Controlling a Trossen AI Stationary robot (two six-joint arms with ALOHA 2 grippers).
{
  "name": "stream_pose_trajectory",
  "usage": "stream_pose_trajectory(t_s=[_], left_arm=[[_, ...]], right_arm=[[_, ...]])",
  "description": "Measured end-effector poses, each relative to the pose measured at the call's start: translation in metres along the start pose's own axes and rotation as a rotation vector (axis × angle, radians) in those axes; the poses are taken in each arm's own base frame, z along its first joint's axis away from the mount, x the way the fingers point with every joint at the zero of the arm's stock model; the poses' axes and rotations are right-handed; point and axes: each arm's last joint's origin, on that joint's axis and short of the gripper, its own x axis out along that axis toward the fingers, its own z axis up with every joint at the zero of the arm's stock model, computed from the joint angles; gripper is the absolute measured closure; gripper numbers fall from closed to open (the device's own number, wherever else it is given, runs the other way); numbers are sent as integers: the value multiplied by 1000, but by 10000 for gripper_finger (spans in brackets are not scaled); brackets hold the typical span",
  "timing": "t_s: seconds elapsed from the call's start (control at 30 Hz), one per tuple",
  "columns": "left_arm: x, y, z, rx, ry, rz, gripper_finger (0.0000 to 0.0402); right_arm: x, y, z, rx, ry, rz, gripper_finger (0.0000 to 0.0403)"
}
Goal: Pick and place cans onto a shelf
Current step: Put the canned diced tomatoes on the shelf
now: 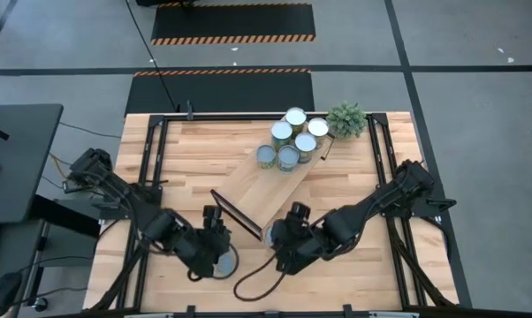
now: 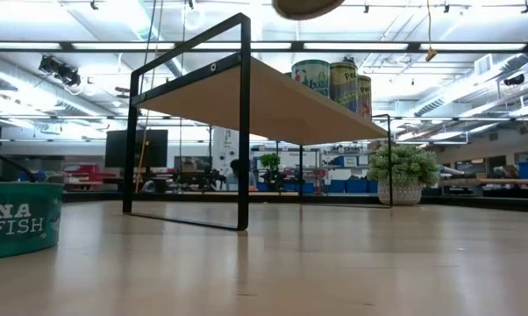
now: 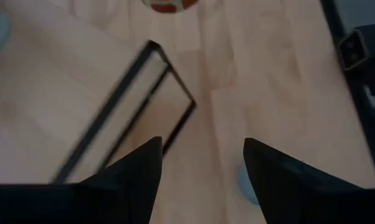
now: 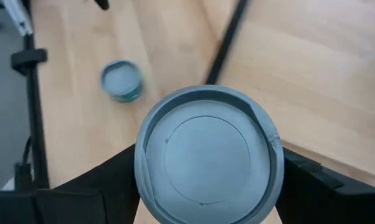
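While clamped between the right hand fingers, a pale-topped can, beside the shelf end.

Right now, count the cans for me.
8. Six cans cluster on the shelf's far end; one is in the right gripper; one sits on the table by the left gripper. Others may be hidden.

Readable: "UNA FISH" in white on teal can, standing on worktop well to the side of the shelf. Labels on cans atop shelf too small to read.
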Motion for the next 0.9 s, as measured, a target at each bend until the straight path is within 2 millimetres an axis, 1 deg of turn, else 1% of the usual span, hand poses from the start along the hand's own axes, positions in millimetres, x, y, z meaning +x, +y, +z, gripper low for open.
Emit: stream_pose_trajectory(t_s=[0.1,0.23,0.3,0.4,0.5,0.63,0.77,0.9], left_arm=[[-1,11,3,12,-8,13,171],[-5,25,6,23,-20,20,171],[-8,31,7,33,-27,27,171],[-10,43,9,43,-35,44,171],[-10,55,10,18,-33,65,171],[-13,67,11,-11,-41,86,171],[-10,76,12,-20,-33,104,171],[-8,82,13,-26,-24,99,171]], right_arm=[[-8,-14,4,29,-17,-64,109],[-12,-33,14,48,-20,-110,110],[-10,-43,19,41,-24,-127,110],[0,-63,21,53,-14,-148,110],[8,-83,19,87,-47,-140,110],[21,-106,9,144,-114,-132,109],[33,-124,-1,195,-182,-121,109],[44,-135,-9,226,-217,-146,108]])
